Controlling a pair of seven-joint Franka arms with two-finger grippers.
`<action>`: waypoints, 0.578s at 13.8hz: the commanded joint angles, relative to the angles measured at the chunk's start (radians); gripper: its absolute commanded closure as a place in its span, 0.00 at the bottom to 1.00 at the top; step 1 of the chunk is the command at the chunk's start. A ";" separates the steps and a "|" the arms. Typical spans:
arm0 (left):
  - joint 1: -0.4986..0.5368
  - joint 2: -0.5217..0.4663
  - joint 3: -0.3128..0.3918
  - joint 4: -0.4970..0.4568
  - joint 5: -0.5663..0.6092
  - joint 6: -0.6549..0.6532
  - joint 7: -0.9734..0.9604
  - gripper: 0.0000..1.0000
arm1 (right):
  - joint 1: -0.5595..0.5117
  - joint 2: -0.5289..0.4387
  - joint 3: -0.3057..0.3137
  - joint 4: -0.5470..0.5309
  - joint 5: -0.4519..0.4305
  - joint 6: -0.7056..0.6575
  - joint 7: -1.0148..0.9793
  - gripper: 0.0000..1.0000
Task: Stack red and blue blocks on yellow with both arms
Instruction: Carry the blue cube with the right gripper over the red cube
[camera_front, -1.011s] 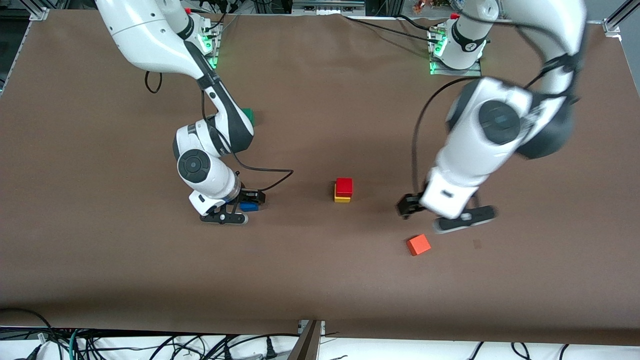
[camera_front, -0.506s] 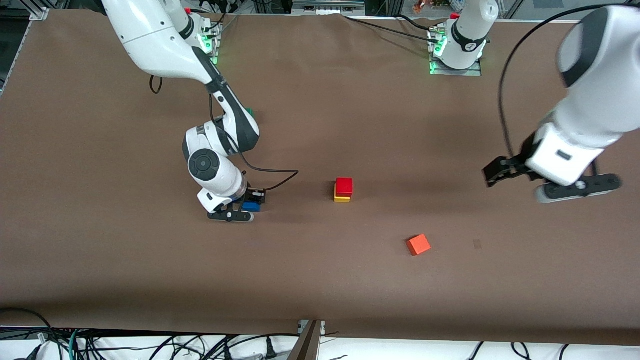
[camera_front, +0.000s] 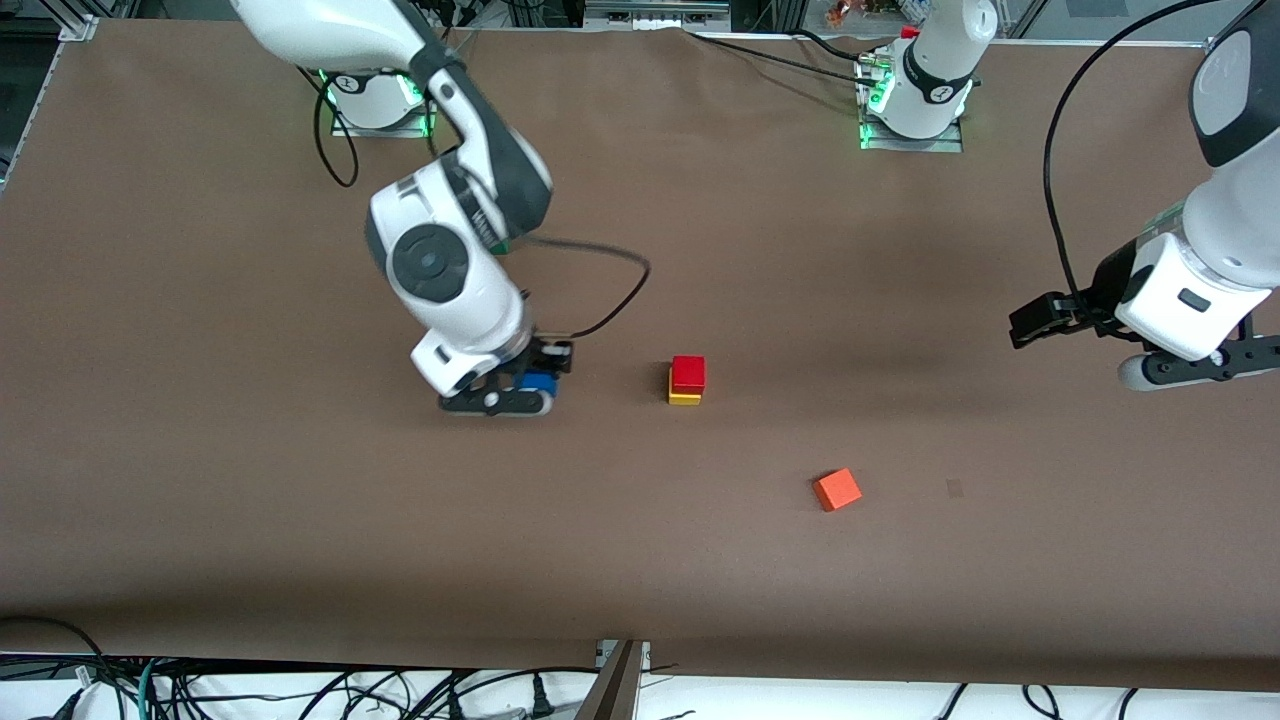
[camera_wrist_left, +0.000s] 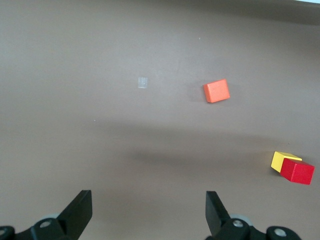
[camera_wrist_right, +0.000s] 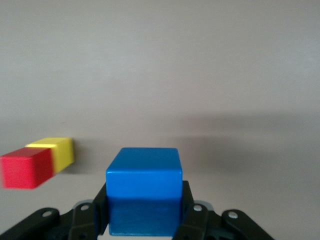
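Note:
My right gripper (camera_front: 522, 388) is shut on the blue block (camera_front: 541, 383) and holds it well above the table, beside the stack toward the right arm's end. In the right wrist view the blue block (camera_wrist_right: 144, 195) sits between the black fingers (camera_wrist_right: 194, 220). The red block (camera_front: 687, 372) sits on the yellow block (camera_front: 684, 398) at mid-table. The red block (camera_wrist_right: 26, 167) and the yellow block (camera_wrist_right: 56, 150) also show in the right wrist view. My left gripper (camera_front: 1195, 368) is open and empty, up in the air over the left arm's end of the table. Its fingers (camera_wrist_left: 80, 212) stand wide apart.
An orange cube (camera_front: 836, 490) lies nearer the front camera than the stack, toward the left arm's end. It also shows in the left wrist view (camera_wrist_left: 216, 91), with the red block (camera_wrist_left: 297, 171) on the yellow block (camera_wrist_left: 281, 160). A black cable (camera_front: 620, 290) loops from the right arm's wrist.
My right gripper has lifted the blue block and carried it toward the stack. My left arm has swung away from the stack to its end of the table, open and empty.

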 joint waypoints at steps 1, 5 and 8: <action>-0.006 -0.019 -0.002 -0.017 -0.009 -0.007 0.014 0.00 | 0.125 0.091 -0.012 0.117 -0.074 -0.014 0.147 1.00; -0.006 -0.019 -0.002 -0.018 -0.011 -0.009 0.014 0.00 | 0.231 0.273 -0.016 0.363 -0.122 -0.023 0.328 1.00; -0.005 -0.019 0.000 -0.018 -0.014 -0.009 0.016 0.00 | 0.231 0.283 -0.005 0.382 -0.116 -0.015 0.337 1.00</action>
